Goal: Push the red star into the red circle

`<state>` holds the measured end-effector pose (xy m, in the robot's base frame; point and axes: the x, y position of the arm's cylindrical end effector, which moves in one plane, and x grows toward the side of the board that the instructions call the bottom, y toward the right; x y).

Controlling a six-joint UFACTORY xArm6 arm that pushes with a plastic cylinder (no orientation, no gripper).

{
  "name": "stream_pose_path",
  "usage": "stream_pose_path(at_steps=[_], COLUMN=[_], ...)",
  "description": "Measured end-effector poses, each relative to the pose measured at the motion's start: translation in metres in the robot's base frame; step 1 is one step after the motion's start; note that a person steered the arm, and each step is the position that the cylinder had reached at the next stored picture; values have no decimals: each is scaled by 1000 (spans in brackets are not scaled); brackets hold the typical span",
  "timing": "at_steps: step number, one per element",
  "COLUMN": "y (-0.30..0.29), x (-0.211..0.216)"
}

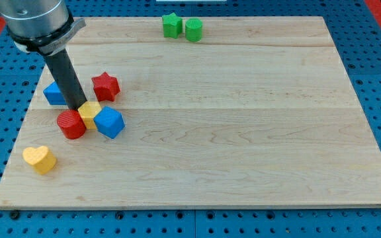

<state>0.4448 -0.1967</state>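
The red star [105, 86] lies at the board's left, up and right of the red circle [71, 124]. My tip [81, 107] stands between them, just below-left of the star and just above the circle, against a yellow block [90, 112] that sits between the circle and a blue cube [110, 122]. The star and the circle are apart.
A blue block [54, 94] lies partly hidden behind the rod on its left. A yellow heart [40, 159] lies near the bottom-left corner. A green star [172, 25] and a green cylinder [194, 30] sit at the top edge. The wooden board [243, 132] ends at blue pegboard.
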Motion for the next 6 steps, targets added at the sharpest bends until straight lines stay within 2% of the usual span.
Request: stream_pose_path(at_steps=[1,3,4,5,6], y=[0,136,154,106,52], x=[-8,-22,-79,-91,-79])
